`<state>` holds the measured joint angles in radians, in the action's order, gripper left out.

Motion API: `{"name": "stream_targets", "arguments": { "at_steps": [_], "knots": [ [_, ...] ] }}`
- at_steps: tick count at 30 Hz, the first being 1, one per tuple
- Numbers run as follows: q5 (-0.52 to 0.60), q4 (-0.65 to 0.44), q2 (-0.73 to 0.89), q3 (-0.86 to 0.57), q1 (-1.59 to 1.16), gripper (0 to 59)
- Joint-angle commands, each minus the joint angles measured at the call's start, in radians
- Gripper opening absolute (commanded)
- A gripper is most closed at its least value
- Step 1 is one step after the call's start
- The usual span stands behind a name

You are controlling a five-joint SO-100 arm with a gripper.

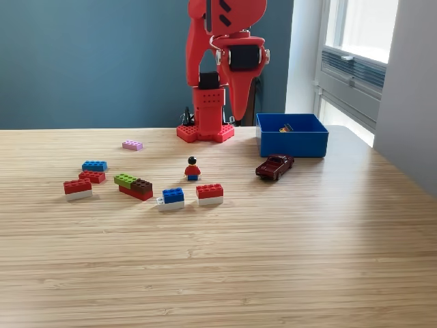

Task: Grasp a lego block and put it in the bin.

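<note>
Several lego blocks lie across the wooden table: a pink one (132,145), a blue one (94,165), a red one (92,176), a red-on-white stack (78,188), a green and brown pair on red (134,186), a blue-on-white stack (172,198) and a red-on-white stack (209,194). The blue bin (293,145) stands at the back right with a small item (286,128) inside. My red gripper (243,115) hangs point-down beside the arm's base, left of the bin and well above the table. Its jaws look shut and hold nothing.
A lego minifigure (192,168) stands mid-table. A dark red toy car (274,166) sits just in front of the bin. The red studded robot base (205,132) is at the table's back edge. A window and wall bound the exterior view's right.
</note>
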<state>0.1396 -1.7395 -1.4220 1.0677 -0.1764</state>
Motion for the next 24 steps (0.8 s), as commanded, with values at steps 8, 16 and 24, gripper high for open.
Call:
{"name": "stream_targets", "arguments": {
  "at_steps": [8,16,24],
  "knots": [
    [0.057,-0.041,-0.034,-0.064,0.008,0.0],
    [0.115,-0.041,-0.034,-0.049,0.057,0.0],
    [0.098,-0.040,-0.020,-0.048,0.229,0.0]
  ]
}}
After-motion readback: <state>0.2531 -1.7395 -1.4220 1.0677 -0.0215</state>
